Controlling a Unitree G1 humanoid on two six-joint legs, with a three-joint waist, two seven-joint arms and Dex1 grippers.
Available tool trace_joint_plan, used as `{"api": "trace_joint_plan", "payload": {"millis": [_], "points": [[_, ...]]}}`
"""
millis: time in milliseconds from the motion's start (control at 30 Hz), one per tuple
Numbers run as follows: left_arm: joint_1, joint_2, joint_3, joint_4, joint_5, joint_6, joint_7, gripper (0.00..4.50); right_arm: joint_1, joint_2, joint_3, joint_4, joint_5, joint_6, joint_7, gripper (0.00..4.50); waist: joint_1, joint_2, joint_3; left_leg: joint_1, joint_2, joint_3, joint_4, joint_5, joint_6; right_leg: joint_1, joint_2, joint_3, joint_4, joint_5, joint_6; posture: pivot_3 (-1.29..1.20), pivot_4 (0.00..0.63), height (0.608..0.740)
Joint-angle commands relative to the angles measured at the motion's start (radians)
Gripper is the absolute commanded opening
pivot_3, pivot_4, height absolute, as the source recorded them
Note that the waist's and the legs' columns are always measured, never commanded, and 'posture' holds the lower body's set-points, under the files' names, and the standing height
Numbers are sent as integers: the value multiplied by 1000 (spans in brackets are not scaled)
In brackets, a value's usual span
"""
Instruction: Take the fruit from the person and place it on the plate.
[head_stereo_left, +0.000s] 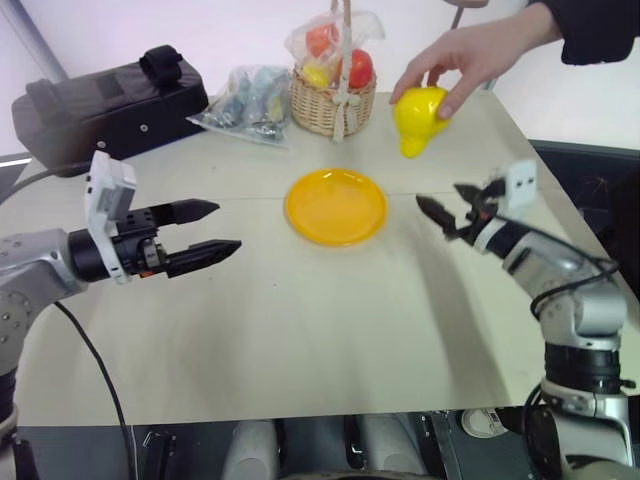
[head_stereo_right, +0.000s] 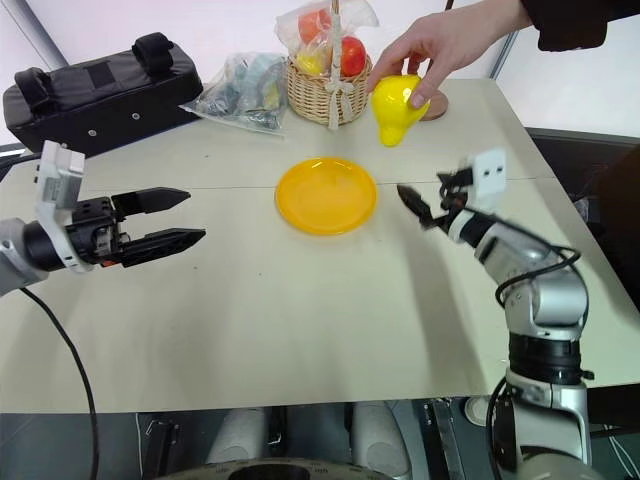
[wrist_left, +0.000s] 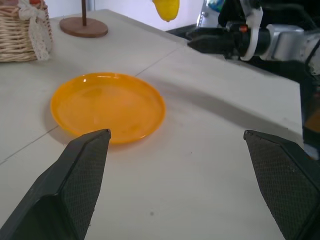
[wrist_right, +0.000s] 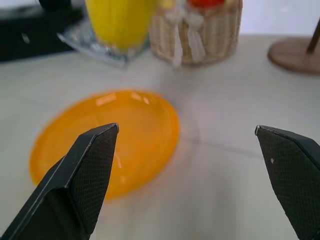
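Landmark = plate (head_stereo_left: 336, 206), round, shallow, smooth yellow, mid tabletop (head_stereo_left: 300, 330). Nearest to robot, left claw (head_stereo_left: 205, 230) sat well left of plate, black fingers spread, empty. Right claw (head_stereo_left: 447, 208) hovered just right of plate, jaws wide apart, nothing in them. Beyond plate, to its right & above tabletop, hand (head_stereo_left: 470, 55) held fruit (head_stereo_left: 418, 118) from top, neck pointing down. Fruit looked glossy, hard, prob. light & slippery; best gripped across the wide belly, not the neck. Wicker basket (head_stereo_left: 330, 100) w/ wrapped fruits stood behind plate.
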Motion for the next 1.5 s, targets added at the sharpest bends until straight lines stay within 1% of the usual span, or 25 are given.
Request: {"api": "trace_joint_plan", "payload": {"millis": [33,133,200,467,567,600,633,667,733,767,867,1033,1167,1300,1467,1500], "points": [[-7,-10,-3,-11,-4,-8,0,4462,-103,15,-56,-22,78,94,-65,4500,0,0,0,0,0,0,0,0,0,0,0,0,0,0,0,0,150,740],[-2,-31,-8,-20,14,-23,22,4462,-166,30,-68,-7,112,139,-94,4500,0,0,0,0,0,0,0,0,0,0,0,0,0,0,0,0,150,740],[14,-43,-7,-22,24,-29,24,4462,-193,30,-50,6,107,135,-90,4500,0,0,0,0,0,0,0,0,0,0,0,0,0,0,0,0,150,740],[80,-63,30,-62,16,-37,52,4462,-219,38,-28,68,107,137,-83,4500,1,0,0,-1,0,1,0,0,0,0,-1,0,0,0,0,0,150,740],[91,-66,38,-71,14,-40,64,4500,-218,43,-28,77,111,136,-79,3651,0,0,0,-1,0,1,0,0,0,0,-1,0,0,0,0,0,150,740],[93,-66,39,-73,14,-41,66,4500,-218,45,-27,80,114,135,-77,3134,0,0,0,-1,0,0,0,0,0,-1,-1,0,0,0,0,0,150,740],[94,-66,39,-74,13,-42,69,4500,-218,47,-25,80,115,134,-76,2717,0,0,0,-1,0,0,0,0,0,-1,0,0,0,0,0,0,150,740],[95,-67,40,-74,13,-43,70,4500,-220,51,-24,82,114,133,-79,2087,0,0,0,-1,0,0,0,0,0,-1,0,0,0,0,0,0,150,740],[96,-67,41,-75,13,-44,72,4500,-228,59,-26,90,108,131,-91,1126,-1,0,0,-1,0,1,0,0,0,-1,0,0,0,0,0,0,150,740],[96,-68,42,-74,14,-45,74,4500,-230,61,-27,93,105,130,-95,902,-1,0,0,-1,0,1,0,0,0,-1,0,0,0,0,0,0,150,740],[98,-68,45,-75,17,-47,79,4500,-228,62,-21,96,98,122,-97,871,-1,0,0,-1,0,1,0,0,0,-1,0,0,0,0,0,0,150,740],[119,-59,39,-65,43,-56,78,4500,-192,88,103,131,13,51,-58,871,-5,0,0,-1,0,0,0,0,0,-1,0,0,0,0,0,0,150,740],[148,-53,22,-64,84,-72,71,4500,-217,143,219,246,-76,-18,-27,871,-7,0,0,0,0,0,-1,0,0,-1,0,0,0,0,0,0,150,740],[165,-60,28,-70,97,-74,71,4500,-260,174,277,347,-128,-67,13,871,-1,0,0,-2,0,1,-1,0,0,-2,-1,0,0,0,0,0,150,740],[197,-68,40,-90,97,-79,81,4500,-304,191,303,449,-166,-94,57,871,-2,0,0,-2,0,1,0,0,0,-2,-1,0,0,0,0,0,150,740],[203,-71,41,-95,96,-80,85,4500,-311,196,301,464,-170,-97,61,1371,-2,0,0,-2,0,1,0,0,0,-2,-1,0,0,0,0,0,150,740]]}}
